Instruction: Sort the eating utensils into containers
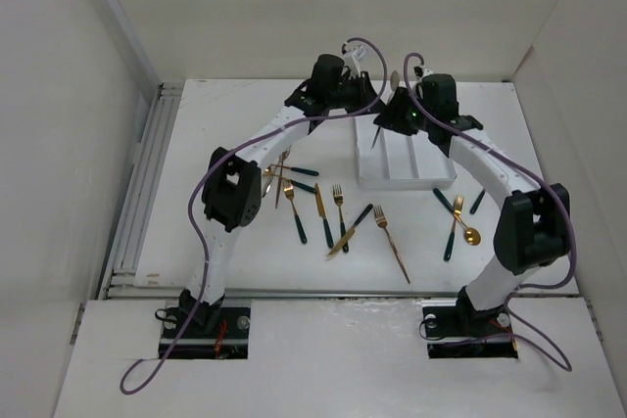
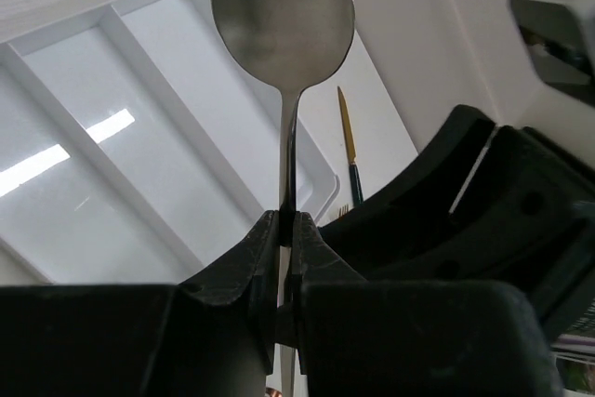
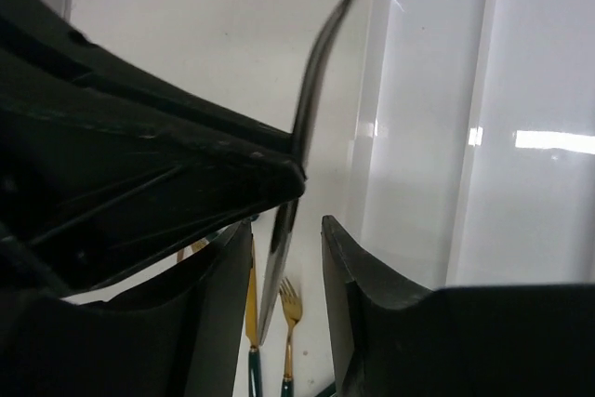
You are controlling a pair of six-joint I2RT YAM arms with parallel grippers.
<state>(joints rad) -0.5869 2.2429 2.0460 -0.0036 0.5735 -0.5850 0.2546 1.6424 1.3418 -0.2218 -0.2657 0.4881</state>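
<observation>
Beside the tray [image 2: 177,99], left gripper [image 2: 286,220] pinching spoon [image 2: 282,20], right gripper [image 3: 286,230] ajar around handle [image 3: 311,81], seen from right wrist only.

1. I am looking past the right gripper [image 3: 286,230]; its jaws are standing apart, one on either side of a utensil [image 3: 311,90].
2. The utensil's dark handle is slanting up between them, its pale head running off the top edge.
3. The left gripper [image 3: 293,169] is meeting that handle from the left.
4. The white tray [image 3: 418,137] is lying to the right, a divider splitting two compartments.
5. A gold fork [image 3: 289,323] and a gold knife [image 3: 251,290] are lying on the table [image 3: 204,25] below.
</observation>
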